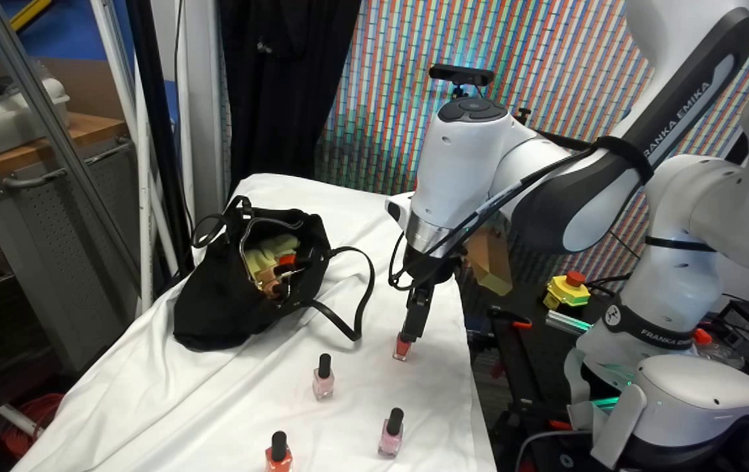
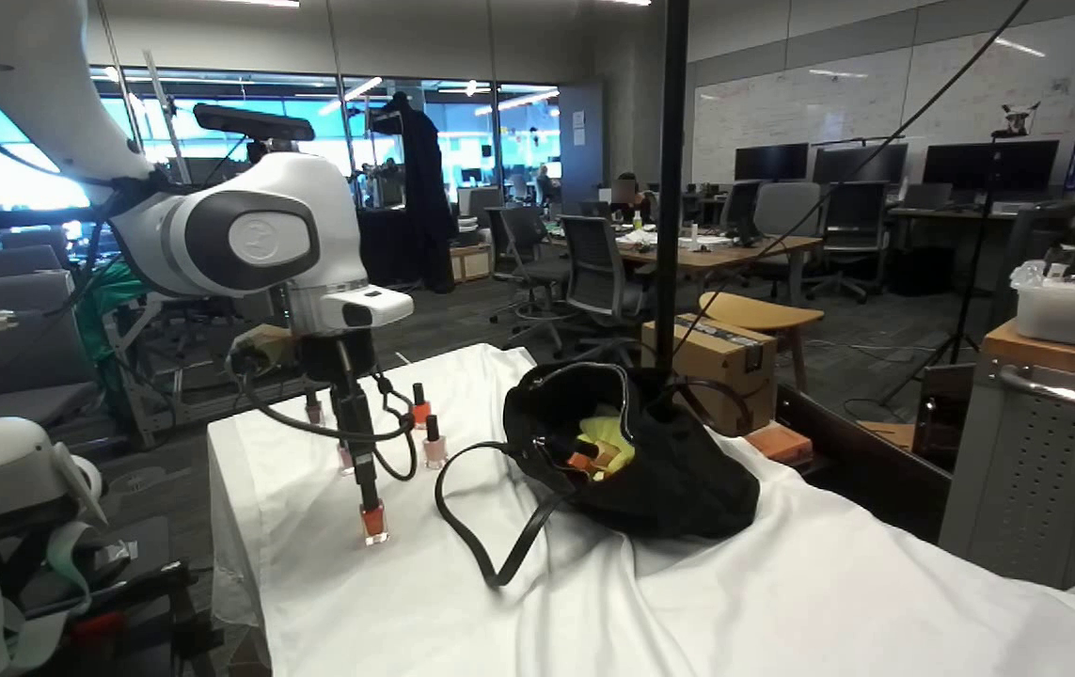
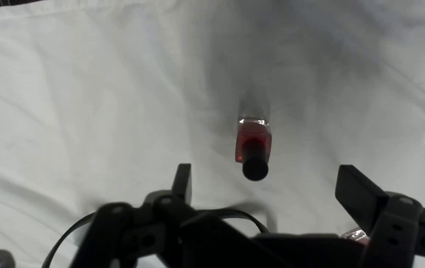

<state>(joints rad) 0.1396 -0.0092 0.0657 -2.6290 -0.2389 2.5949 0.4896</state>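
Claw (image 3: 264, 178): spread wide, holding nothing.
Red bottle (image 3: 253, 134): upright on the bench (image 3: 123, 93), at the claw's twelve o'clock in the wrist view, untouched and not yet gripped.
Other bottles (image 1: 324, 385): in an exterior view, three standing, six to eight o'clock from the red one.
Black bag (image 1: 217, 308): open, at ten o'clock there; contents (image 1: 272, 255) hard to make out.
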